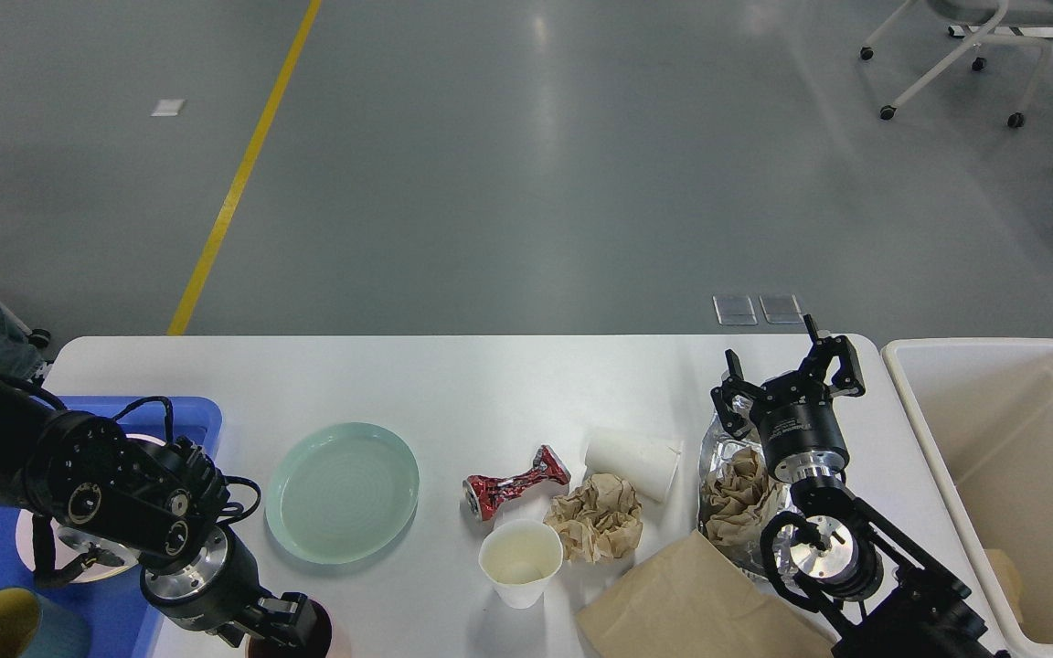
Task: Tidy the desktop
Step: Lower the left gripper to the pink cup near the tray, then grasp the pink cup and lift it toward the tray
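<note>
desktop (490,384) long axis left-right across lower frame | right gripper (787,375) fingers spread, empty | left gripper (293,631) bottom left, state unclear

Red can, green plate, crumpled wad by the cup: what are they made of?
Red can: thin metal, likely aluminium; crushed at its middle, glossy. Green plate: looks like glass or glazed ceramic; pale, faintly ringed sheen. Crumpled wad: brown paper, matte, creased.

White desktop (490,384) with green plate (342,492), crushed can (515,482)
</note>
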You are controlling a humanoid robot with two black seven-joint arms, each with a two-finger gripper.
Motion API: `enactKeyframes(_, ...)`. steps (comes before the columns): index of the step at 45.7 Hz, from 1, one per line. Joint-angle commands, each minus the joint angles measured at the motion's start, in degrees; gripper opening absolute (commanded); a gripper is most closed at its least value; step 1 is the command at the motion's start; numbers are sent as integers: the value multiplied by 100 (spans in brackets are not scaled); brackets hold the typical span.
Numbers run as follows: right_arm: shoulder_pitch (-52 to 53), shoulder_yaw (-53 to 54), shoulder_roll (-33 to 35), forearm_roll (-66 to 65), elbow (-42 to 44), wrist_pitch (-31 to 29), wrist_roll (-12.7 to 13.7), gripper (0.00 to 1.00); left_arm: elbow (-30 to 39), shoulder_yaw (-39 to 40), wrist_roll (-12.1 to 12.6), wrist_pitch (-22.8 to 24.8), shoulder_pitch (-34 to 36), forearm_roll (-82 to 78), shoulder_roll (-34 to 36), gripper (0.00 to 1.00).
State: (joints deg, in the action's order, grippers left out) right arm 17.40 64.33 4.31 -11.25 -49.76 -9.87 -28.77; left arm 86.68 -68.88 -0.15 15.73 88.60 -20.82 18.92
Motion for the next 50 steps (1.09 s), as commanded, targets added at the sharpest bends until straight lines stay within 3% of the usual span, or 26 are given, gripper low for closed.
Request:
enactKeyframes(1,0,0,0,0,1,2,3,100,-20,6,-20,0,-71,-10,-56,45)
enactKeyframes(3,0,0,0,0,-7,2,2,100,-29,15,-20,0,-115,-10,-64,43)
enactKeyframes(13,0,0,0,0,1,2,-6,100,-240,24,6,-8,-185,60,-143,10)
enactKeyframes(18,0,0,0,0,-7,-6,-6,100,-266,-38,15,-193,-176,341,-143,0)
enactKeyframes(34,0,0,0,0,1,2,3,100,-249,-64,121,-255,-89,500,-65,0)
enactKeyframes(43,0,0,0,0,1,2,2,100,76,-292,103,-62,605,605,155,0)
enactKeyframes(50,0,0,0,0,1,-6,-6,100,410,-609,68,509,1545,1026,287,0)
